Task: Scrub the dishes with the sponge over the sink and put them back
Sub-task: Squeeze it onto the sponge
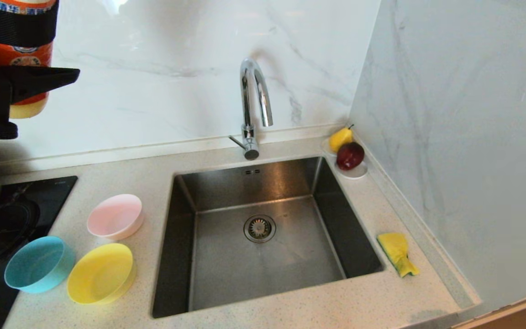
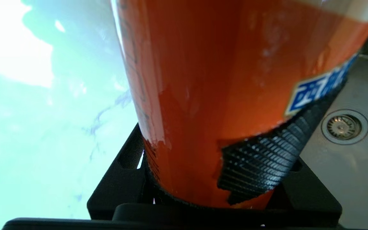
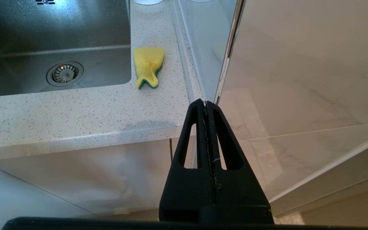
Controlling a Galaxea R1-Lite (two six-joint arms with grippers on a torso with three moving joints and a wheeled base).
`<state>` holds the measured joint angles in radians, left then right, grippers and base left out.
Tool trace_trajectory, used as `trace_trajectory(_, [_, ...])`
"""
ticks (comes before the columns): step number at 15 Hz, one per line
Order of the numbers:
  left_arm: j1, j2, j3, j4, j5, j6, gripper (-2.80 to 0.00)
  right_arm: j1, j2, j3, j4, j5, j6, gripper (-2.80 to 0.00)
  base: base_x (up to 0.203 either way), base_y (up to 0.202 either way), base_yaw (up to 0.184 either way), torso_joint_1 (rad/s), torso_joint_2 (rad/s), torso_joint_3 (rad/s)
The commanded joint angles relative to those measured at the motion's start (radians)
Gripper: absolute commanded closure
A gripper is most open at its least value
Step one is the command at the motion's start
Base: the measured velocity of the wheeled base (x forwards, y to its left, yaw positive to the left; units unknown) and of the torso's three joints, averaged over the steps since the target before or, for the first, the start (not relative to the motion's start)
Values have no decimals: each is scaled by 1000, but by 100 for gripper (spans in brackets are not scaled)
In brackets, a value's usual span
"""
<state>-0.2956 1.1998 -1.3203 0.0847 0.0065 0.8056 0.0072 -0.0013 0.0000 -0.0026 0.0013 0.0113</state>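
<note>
Three bowls stand on the counter left of the sink (image 1: 290, 260): pink (image 1: 115, 216), light blue (image 1: 39, 263) and yellow (image 1: 101, 273). The yellow-and-green sponge (image 1: 397, 252) (image 3: 148, 66) lies on the counter right of the sink. High at the far left, above the hob, my left gripper (image 1: 55, 48) (image 2: 216, 143) is shut on an orange detergent bottle (image 1: 21, 54) (image 2: 222, 80), whose body fills the space between the ribbed pads. My right gripper (image 3: 205, 103) is shut on nothing, parked below the counter's front edge near the right wall, out of the head view.
A curved chrome tap (image 1: 254, 96) rises behind the sink, with the drain strainer (image 1: 259, 228) in its floor. A white saucer (image 1: 354, 172) with a pear and a red apple sits in the back right corner. A black hob (image 1: 21, 201) with pots lies left; a wall closes the right side.
</note>
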Motion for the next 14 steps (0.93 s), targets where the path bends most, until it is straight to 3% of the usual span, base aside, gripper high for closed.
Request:
trace_trajectory(1, [-24, 81, -45, -1, 1, 15, 0, 0, 0, 0, 0, 0, -1, 0, 0, 0, 0, 0, 0, 0])
trace_trajectory(5, [-89, 196, -131, -20, 36, 92, 0, 0, 0, 0, 0, 0, -1, 0, 0, 0, 0, 0, 0, 0])
trace_trajectory(11, [-293, 407, -385, -23, 212, 116, 0, 0, 0, 0, 0, 0, 1, 0, 0, 0, 0, 0, 0, 0])
trace_trajectory(14, [-384, 465, -422, -34, 288, 146, 0, 0, 0, 0, 0, 0, 1, 0, 0, 0, 0, 0, 0, 0])
